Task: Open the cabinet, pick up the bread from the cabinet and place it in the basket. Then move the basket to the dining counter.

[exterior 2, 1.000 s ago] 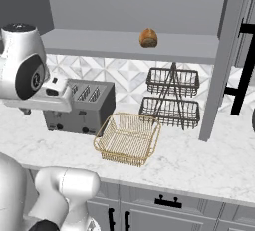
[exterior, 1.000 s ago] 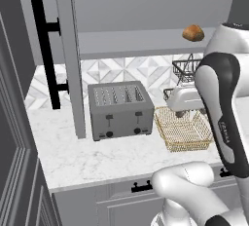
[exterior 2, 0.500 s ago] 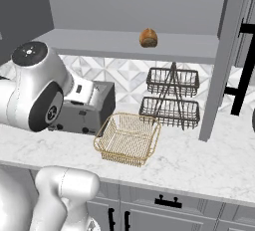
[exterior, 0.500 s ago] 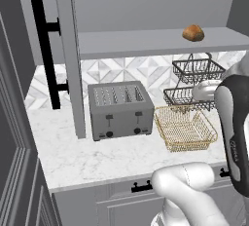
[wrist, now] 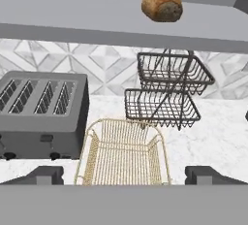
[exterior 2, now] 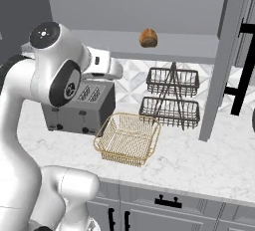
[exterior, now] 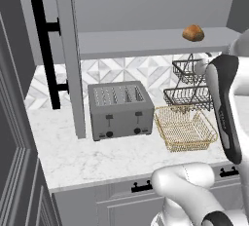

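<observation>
The cabinet stands open, its left door (exterior: 68,59) and right door (exterior 2: 226,60) swung out. On its grey shelf (exterior: 146,42) lies the bread (exterior: 193,33) (exterior 2: 148,38) (wrist: 162,2), a small golden-brown roll. Below it, the golden wire basket (exterior: 185,126) (exterior 2: 128,138) (wrist: 123,156) sits empty on the marble worktop. My gripper (wrist: 125,174) is open, its fingertips (wrist: 46,174) wide apart with nothing between them. It hovers above the basket's near side and below the shelf, facing the back wall. In the right base view the hand (exterior 2: 107,68) is in front of the toaster. The dining counter is out of view.
A grey four-slot toaster (exterior: 121,109) (wrist: 41,112) stands left of the basket. A dark two-tier wire rack (exterior 2: 172,98) (wrist: 167,90) stands behind the basket against the tiled backsplash. Long black bar handles (exterior: 46,54) (exterior 2: 244,65) stick out from the open doors. Drawers (exterior 2: 169,202) run below the worktop.
The hand has risen and moved towards the back wall and the rack, from low over the worktop to just under shelf height. The jaws stayed open. Nothing else moved.
</observation>
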